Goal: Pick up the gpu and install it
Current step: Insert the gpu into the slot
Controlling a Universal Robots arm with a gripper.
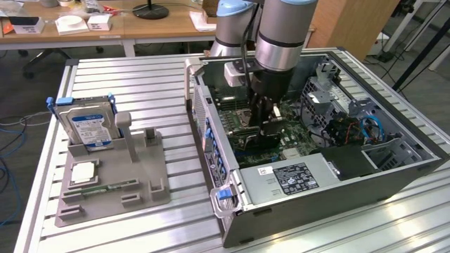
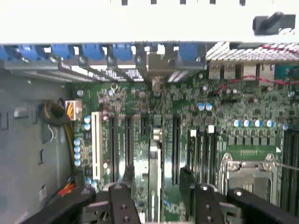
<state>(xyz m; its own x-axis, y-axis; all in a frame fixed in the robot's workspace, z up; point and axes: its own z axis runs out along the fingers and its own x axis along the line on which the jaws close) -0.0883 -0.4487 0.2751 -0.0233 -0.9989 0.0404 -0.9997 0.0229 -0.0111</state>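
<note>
Jaws released, astride the upright gpu, arm vertical inside the case.

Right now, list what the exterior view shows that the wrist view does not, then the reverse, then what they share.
Exterior view alone: the grey parts holder with the hard drive standing in it and a memory stick lying flat, the slatted table, the power supply, the arm.
Wrist view alone: a white expansion slot.
Both: the green motherboard, the blue slot latches, the CPU socket, the gpu standing on edge in it, and the end effector, open astride the card.
</note>
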